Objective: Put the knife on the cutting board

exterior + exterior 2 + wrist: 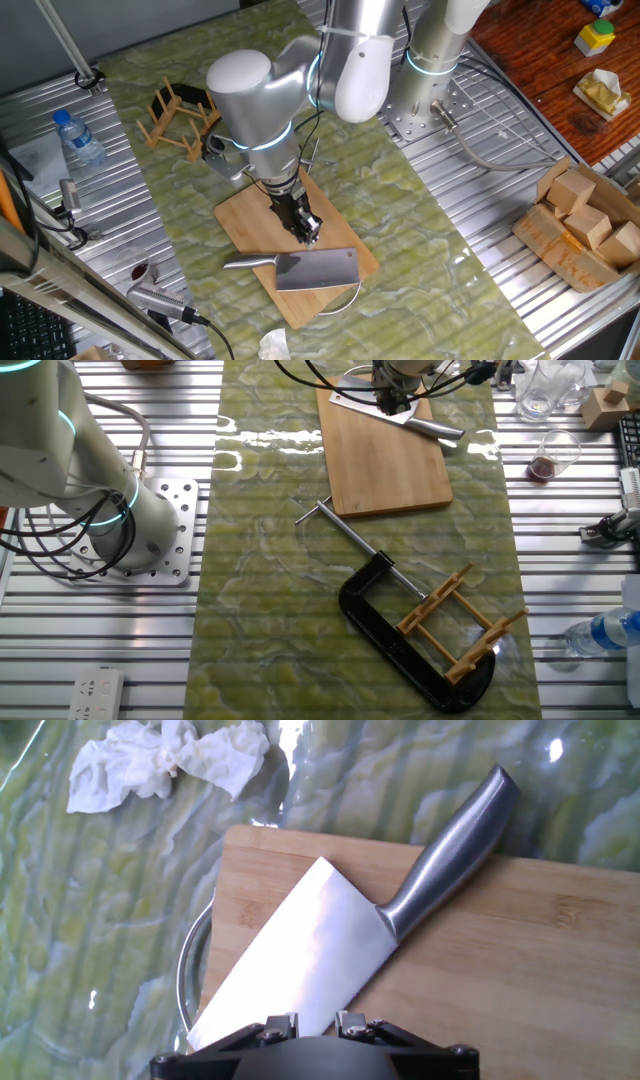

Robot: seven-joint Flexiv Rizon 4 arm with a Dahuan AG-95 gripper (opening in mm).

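In one fixed view you're looking at the knife lying flat across the near end of the cutting board, with the hand hovering just above its blade. The other fixed view is showing the same at the surface's far end. In the hand view, the fingers aren't gripping anything, but can't tell if they're apart or together.

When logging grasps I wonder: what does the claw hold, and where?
Nothing; the claw hovers at the blade of the knife, lying on the cutting board.
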